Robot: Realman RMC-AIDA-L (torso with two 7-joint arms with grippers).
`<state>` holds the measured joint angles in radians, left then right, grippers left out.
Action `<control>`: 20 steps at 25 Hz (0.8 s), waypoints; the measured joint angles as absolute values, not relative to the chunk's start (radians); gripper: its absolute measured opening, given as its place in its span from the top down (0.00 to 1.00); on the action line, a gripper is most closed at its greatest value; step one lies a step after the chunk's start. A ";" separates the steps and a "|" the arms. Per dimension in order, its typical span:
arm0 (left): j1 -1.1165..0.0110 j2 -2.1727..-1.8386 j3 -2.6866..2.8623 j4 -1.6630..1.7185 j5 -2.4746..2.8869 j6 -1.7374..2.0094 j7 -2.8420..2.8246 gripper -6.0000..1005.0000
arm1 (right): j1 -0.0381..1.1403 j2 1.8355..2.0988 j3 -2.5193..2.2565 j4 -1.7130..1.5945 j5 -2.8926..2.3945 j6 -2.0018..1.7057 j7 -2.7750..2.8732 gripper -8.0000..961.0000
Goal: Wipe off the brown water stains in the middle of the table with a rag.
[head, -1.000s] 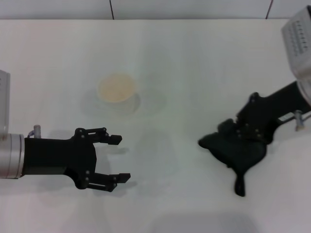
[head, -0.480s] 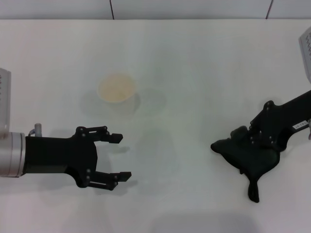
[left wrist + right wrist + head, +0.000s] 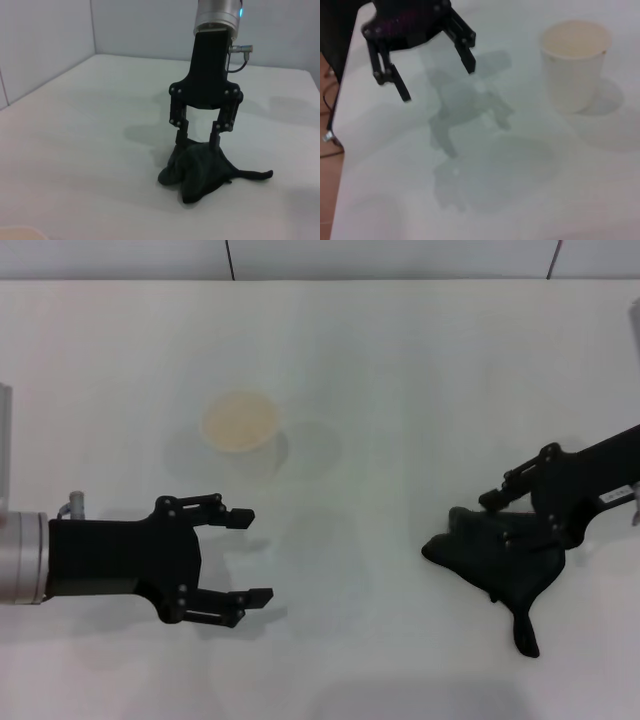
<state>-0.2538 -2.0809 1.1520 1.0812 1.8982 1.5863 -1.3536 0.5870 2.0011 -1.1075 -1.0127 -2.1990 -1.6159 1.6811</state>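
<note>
Two grippers are showing, and only yours on the right is working. Nearest, the left gripper (image 3: 243, 556) is hovering low over the table (image 3: 400, 360) on the left side, fingers spread wide around nothing; you are likely parking it there out of the wiping lane. Slightly farther out on the right, the right gripper (image 3: 500, 518) is opening to let go of the rag (image 3: 500, 565). In the left wrist view its two fingers are standing apart with tips planted in the top of the heaped cloth (image 3: 200, 167), opening to release it. The rag's tail is trailing toward the near edge. Farthest, the cup (image 3: 240, 421) is standing upright left of centre. Brown water stains are not showing anywhere; the middle is looking plain white, so the wiping is probably done.
</note>
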 joint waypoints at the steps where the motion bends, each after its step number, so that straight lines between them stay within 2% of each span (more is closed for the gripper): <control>1: -0.253 -2.080 1.152 1.081 1.896 1.586 -1.352 0.12 | 0.581 2.001 -1.080 -1.011 -2.192 -1.628 1.655 0.68; 6: -0.253 -2.079 1.152 1.070 1.892 1.586 -1.340 0.12 | 0.562 1.999 -0.962 -0.989 -2.149 -1.684 1.555 0.57; 9: -0.252 -2.079 1.152 1.066 1.890 1.586 -1.332 0.12 | 0.561 1.987 -0.911 -0.957 -2.115 -1.723 1.523 0.46; 20: -0.252 -2.079 1.152 1.052 1.879 1.589 -1.325 0.12 | 0.534 1.988 -0.889 -0.944 -2.062 -1.737 1.478 0.47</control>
